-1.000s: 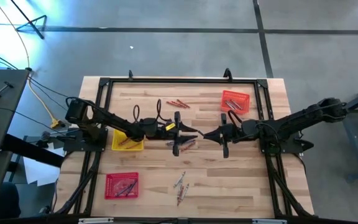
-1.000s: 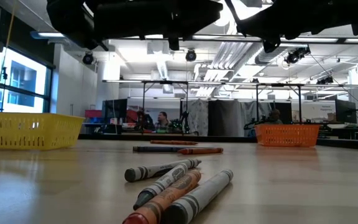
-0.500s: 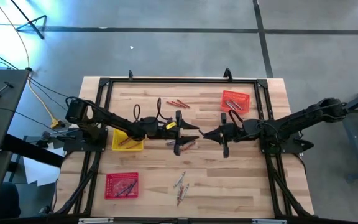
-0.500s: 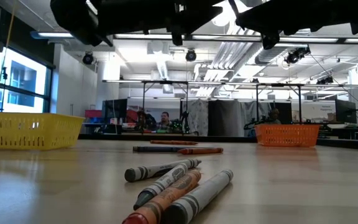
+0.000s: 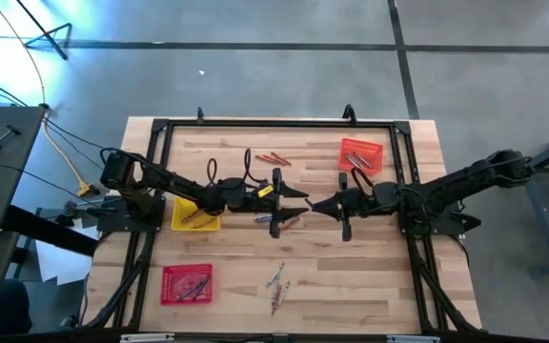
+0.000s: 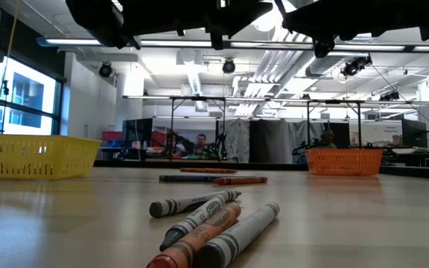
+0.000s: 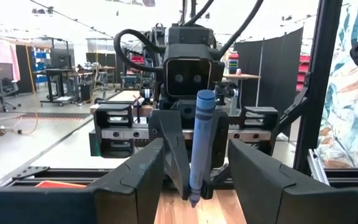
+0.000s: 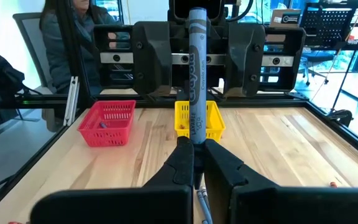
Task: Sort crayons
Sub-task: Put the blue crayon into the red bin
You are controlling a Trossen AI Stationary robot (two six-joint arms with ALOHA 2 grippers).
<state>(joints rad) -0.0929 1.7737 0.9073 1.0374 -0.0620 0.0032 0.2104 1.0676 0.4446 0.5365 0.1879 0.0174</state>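
Both arms meet over the middle of the counter, tips facing each other. Right gripper is clamped on the lower end of a grey-blue crayon, which stands upright out of its closed tips; in the high view this gripper sits just right of centre. Left gripper has its fingers spread apart to either side of that same crayon, not touching it as far as the left wrist view shows; from above it is just left of the other gripper. Loose crayons are scattered on the counter: a small bunch under the left gripper, a reddish group toward the far edge, and another cluster nearer the front. The low view shows four of them lying side by side in the foreground and a few more farther back. Yellow tray sits under the left arm with crayons inside. Orange tray at the far right holds some, and the red tray at the front left holds some too. A person sits beyond the counter.
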